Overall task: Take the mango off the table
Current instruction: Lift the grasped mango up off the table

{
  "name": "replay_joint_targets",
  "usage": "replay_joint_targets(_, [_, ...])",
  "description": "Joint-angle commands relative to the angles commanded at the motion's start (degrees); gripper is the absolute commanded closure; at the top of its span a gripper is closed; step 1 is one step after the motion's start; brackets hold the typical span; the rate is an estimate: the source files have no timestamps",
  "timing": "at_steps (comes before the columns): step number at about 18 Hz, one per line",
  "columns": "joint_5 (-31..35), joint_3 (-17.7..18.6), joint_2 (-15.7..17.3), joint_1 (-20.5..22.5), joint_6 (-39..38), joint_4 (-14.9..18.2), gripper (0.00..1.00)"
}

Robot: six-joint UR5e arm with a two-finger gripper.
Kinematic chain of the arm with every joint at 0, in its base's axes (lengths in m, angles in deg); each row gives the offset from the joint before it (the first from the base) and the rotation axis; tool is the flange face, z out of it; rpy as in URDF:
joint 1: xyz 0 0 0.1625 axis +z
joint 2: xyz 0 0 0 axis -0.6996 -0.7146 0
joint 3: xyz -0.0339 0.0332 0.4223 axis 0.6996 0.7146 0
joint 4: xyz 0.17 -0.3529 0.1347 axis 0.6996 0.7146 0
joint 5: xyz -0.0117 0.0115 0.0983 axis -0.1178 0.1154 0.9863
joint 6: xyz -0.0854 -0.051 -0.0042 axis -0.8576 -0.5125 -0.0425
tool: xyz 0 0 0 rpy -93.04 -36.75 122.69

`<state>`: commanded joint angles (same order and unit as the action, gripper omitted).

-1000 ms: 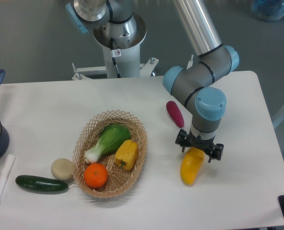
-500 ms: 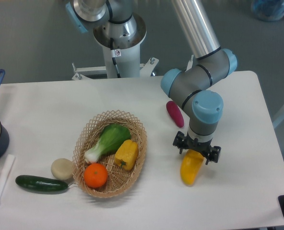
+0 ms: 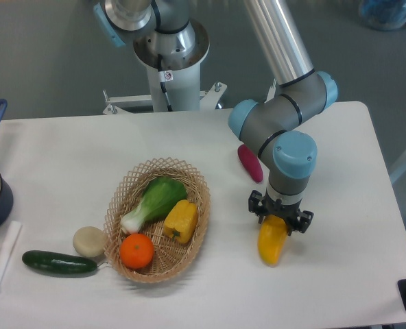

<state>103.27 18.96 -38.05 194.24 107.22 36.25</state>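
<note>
Now | end effector (image 3: 280, 221) over mango (image 3: 271, 241) | table (image 3: 340, 274) edge near

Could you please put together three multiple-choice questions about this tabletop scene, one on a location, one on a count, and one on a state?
1. Where is the mango?
A. Inside the basket
B. On the table, right of the basket, under the end effector
C. Beside the pan

2. How many items lie inside the wicker basket?
A. Three
B. One
C. Five

3. How does the end effector stand relative to the mango?
A. Far off at the table's rear edge
B. Directly over the mango's upper end, fingers at either side
C. Over the cucumber

Answers:
1 B: the mango lies on the white table, right of the basket, with the end effector above it.
2 A: the basket holds the bok choy, the yellow bell pepper and the orange.
3 B: the fingers flank the mango's upper end; whether they already grip it cannot be told.
</note>
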Motion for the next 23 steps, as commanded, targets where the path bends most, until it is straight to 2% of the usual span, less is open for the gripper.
replay_joint_targets(5, [-0.61,-1.84,2.8,0.44,0.0,0.0,0.67])
replay_joint_targets(11, [-11.84,-7.46,8.6,2.37,-7.2,0.0,0.67])
replay_joint_targets(15, [-20.2,-7.74,13.78,4.82,-11.41,0.0,0.67])
replay_joint_targets(17, [-21.7,-7.38,15.46,6.32,-13.09,0.09,0.67])
replay_joint_targets(23, [-21.97,-8.43,15.91,7.91,-13.45,0.0,0.67])
